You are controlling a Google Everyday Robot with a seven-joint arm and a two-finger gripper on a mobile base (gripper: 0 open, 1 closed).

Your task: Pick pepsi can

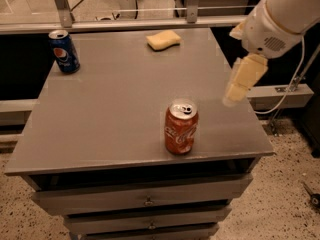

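Observation:
The pepsi can (64,51) is dark blue with a round red-white-blue logo and a silver top. It stands upright at the far left corner of the grey table (100,114). My gripper (236,90) hangs from the white arm (280,19) above the table's right edge, pointing down. It is far to the right of the pepsi can and holds nothing that shows.
A red-orange Coca-Cola can (181,127) stands upright near the table's front edge, left of the gripper. A yellow sponge (163,39) lies at the far middle. Drawers (145,201) sit under the tabletop. A railing (125,24) runs behind the table.

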